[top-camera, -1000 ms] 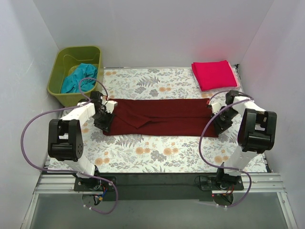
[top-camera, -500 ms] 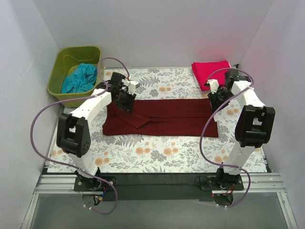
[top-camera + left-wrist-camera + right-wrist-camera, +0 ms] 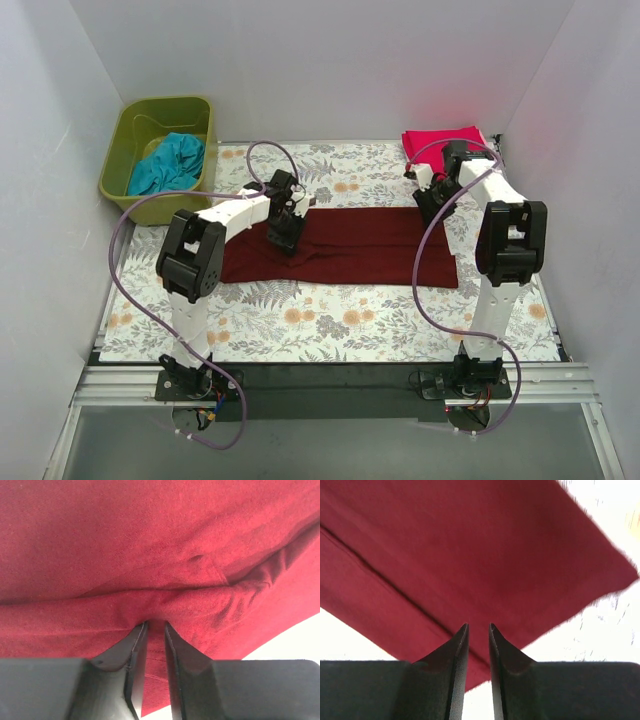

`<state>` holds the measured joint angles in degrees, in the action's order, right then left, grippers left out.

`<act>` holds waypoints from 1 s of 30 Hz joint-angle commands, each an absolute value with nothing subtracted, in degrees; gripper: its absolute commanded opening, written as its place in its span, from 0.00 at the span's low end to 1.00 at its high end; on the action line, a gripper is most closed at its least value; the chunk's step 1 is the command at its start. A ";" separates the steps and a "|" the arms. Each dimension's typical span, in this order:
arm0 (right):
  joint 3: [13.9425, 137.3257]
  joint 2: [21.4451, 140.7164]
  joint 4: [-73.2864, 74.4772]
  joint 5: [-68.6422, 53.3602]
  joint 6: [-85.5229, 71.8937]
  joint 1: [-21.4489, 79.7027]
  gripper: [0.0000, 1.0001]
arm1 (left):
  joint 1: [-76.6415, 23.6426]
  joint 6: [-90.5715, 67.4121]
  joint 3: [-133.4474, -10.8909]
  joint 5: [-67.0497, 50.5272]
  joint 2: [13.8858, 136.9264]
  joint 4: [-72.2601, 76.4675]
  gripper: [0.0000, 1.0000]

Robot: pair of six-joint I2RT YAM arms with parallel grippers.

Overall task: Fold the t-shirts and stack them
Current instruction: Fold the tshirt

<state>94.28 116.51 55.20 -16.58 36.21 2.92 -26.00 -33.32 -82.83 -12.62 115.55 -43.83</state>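
Maroon shirt (image 3: 365, 248) lies as a long band across the middle of the flowered cover (image 3: 330, 320). Your left gripper (image 3: 156, 626) is squeezed nearly closed on a pucker of its cloth, left of centre, likely to carry that end over. Your right gripper (image 3: 478, 626) sits at the shirt's far right corner, jaws almost together. You cannot tell if they hold cloth. Pink shirt (image 3: 448, 150) lies folded at the far right, probably the stack's base, and the teal shirt (image 3: 165, 165) is in the green bin (image 3: 128, 120).
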 commanded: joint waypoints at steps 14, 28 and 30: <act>100.29 123.92 51.33 -10.46 38.76 8.70 0.25 | -23.30 -36.64 -70.76 -6.33 98.97 -46.32 0.29; 86.76 120.41 46.58 -4.13 42.19 8.70 0.25 | -14.34 -33.40 -71.44 -5.19 108.09 -42.45 0.29; 84.56 118.66 46.67 -4.13 42.62 8.79 0.25 | -12.84 -32.52 -73.38 -4.57 112.29 -42.54 0.29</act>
